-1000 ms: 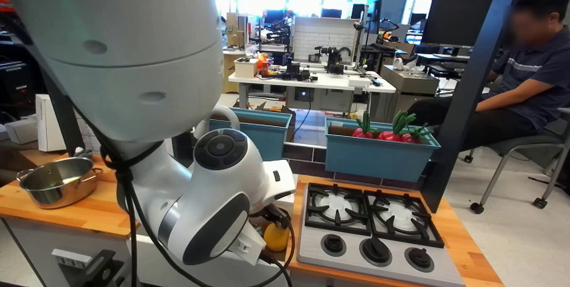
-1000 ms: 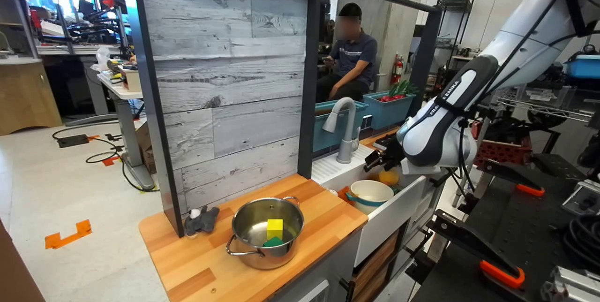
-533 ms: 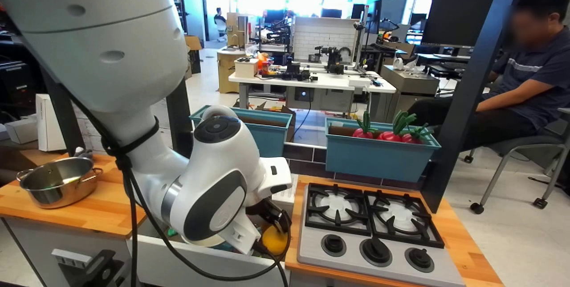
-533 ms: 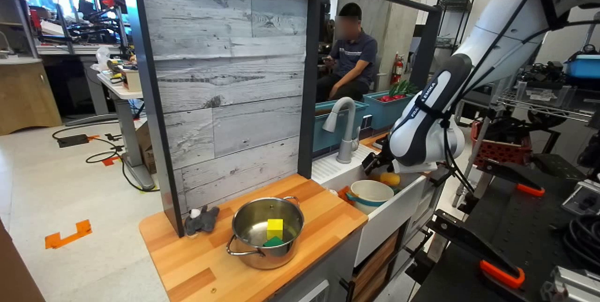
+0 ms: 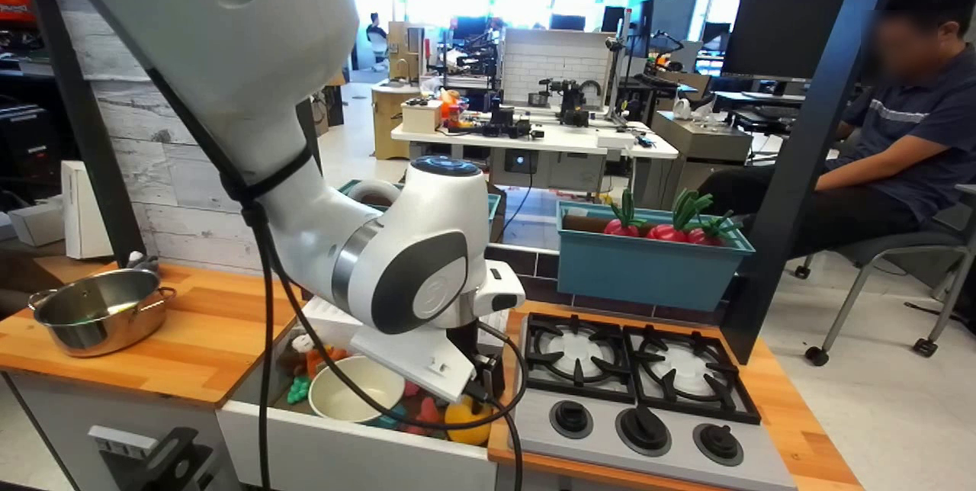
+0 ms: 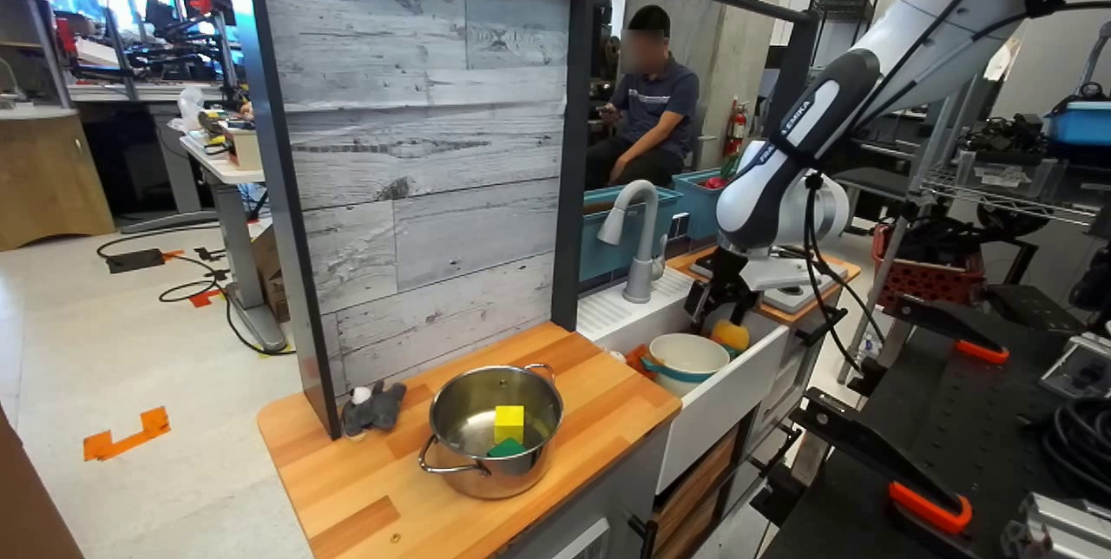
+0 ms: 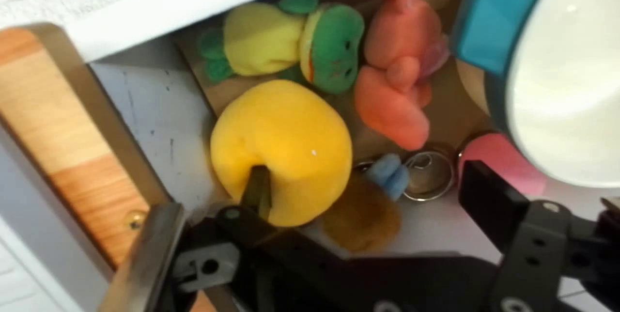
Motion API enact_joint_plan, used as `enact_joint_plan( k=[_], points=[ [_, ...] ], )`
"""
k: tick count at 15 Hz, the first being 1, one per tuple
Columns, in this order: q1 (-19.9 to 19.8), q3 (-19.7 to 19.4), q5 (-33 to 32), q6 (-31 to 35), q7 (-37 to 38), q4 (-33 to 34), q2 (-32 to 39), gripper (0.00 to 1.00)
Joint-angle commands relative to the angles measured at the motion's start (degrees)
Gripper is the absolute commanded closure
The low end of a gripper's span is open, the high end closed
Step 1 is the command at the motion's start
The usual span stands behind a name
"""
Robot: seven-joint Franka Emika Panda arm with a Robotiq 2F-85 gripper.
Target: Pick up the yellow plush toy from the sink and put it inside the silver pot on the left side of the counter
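The yellow plush toy (image 7: 295, 128) lies in a corner of the white sink (image 5: 358, 449). It also shows in both exterior views (image 5: 467, 424) (image 6: 731, 334). My gripper (image 7: 368, 171) is open and empty, pointing down just above the toy in an exterior view (image 6: 714, 316). In the wrist view one finger overlaps the toy's lower edge; contact cannot be told. The other finger is well apart, to the right. The silver pot (image 6: 486, 479) stands on the wooden counter (image 6: 599, 385), far from the gripper; it also shows in an exterior view (image 5: 103, 327). It holds a yellow cube and a green block.
A cream pot with teal handles (image 7: 571, 84) stands in the sink. A green-yellow frog plush (image 7: 286, 38), a red-orange plush (image 7: 399, 60) and a brown fuzzy item (image 7: 363, 220) lie near the toy. A curved faucet (image 6: 642, 238) and the stovetop (image 5: 534, 430) flank the sink.
The gripper has turned from a sideways tilt to pointing down and has shifted toward the stove side, over the yellow toy. The toy has shifted slightly toward the sink's front edge; the silver pot stays in place.
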Motion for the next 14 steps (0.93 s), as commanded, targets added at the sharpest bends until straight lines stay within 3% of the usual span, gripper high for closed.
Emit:
enact_joint_plan(
  k=[1, 6, 12, 13, 14],
  points=[
    [-1.59, 0.81, 5.03, 5.18, 2.31, 2.30, 2.14, 0.00],
    [0.22, -0.14, 8.42, 15.32, 7.62, 3.38, 4.51, 0.00],
    [7.45, -8.42, 9.51, 16.10, 16.40, 4.33, 5.99, 0.00],
    [8.66, -9.72, 9.94, 15.91, 17.71, 4.41, 6.27, 0.25],
    [9.91, -11.05, 10.25, 15.79, 19.14, 4.44, 6.52, 0.28]
  ],
)
